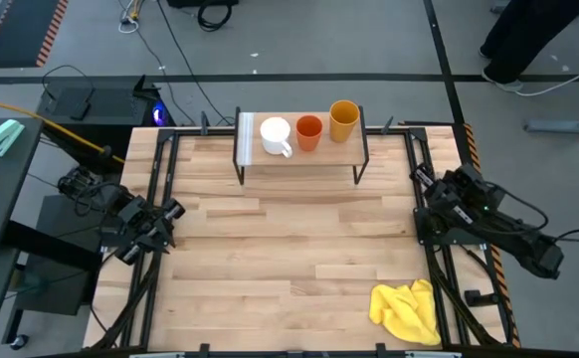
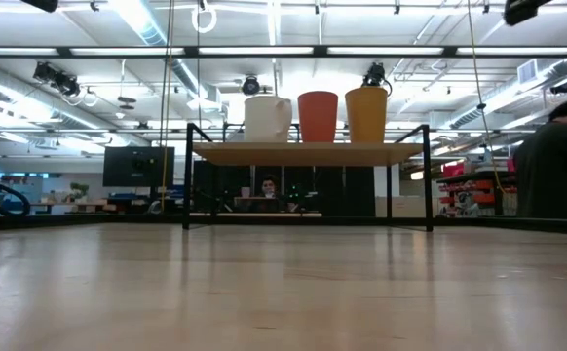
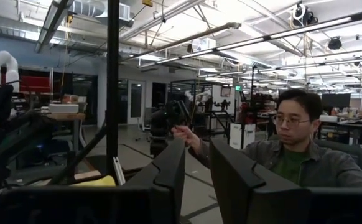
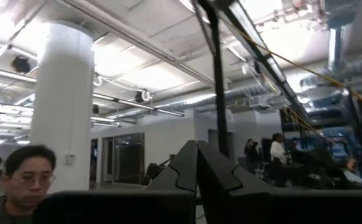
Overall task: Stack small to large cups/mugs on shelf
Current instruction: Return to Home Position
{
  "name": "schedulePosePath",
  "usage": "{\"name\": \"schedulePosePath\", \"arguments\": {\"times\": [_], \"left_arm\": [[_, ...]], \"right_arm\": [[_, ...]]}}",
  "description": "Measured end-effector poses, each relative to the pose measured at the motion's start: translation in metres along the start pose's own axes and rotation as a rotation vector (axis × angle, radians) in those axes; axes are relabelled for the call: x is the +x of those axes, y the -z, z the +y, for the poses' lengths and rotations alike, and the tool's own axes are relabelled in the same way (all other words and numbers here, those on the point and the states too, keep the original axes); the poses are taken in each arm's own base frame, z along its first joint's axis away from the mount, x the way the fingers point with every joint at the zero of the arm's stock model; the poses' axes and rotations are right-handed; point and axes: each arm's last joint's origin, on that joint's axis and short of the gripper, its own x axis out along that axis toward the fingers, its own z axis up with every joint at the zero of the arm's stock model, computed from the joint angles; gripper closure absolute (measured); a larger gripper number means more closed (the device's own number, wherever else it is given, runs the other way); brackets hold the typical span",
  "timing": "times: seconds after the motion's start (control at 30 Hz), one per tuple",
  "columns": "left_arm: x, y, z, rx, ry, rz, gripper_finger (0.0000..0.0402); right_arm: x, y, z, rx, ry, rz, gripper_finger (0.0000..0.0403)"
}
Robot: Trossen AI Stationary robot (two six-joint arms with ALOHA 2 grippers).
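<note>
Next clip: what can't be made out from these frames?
Insides of the yellow tumbler, orange cup and white mug: too small in the high view, hidden by their own walls in the low view.
Top of the shelf: edge-on in the low view.
The yellow cloth: outside the low view's frame.
</note>
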Motion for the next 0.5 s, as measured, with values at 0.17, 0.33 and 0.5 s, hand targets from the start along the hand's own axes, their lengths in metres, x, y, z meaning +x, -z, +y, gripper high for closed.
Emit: {"name": "schedulePosePath", "arguments": {"times": [0.17, 0.33, 0.5], "left_arm": [[0.0, 0.0, 0.0, 0.003, 0.0, 0.003, 0.0315], [0.0, 0.0, 0.0, -0.001, -0.001, 0.002, 0.0322], [0.0, 0.0, 0.0, -0.003, -0.001, 0.001, 0.0321]], "right_arm": [[0.002, -0.009, 0.015, -0.049, -0.054, -0.017, 0.0388], [0.001, -0.012, 0.028, -0.064, -0.097, -0.025, 0.0388], [0.0, -0.013, 0.038, -0.089, -0.127, -0.035, 0.0388]]}}
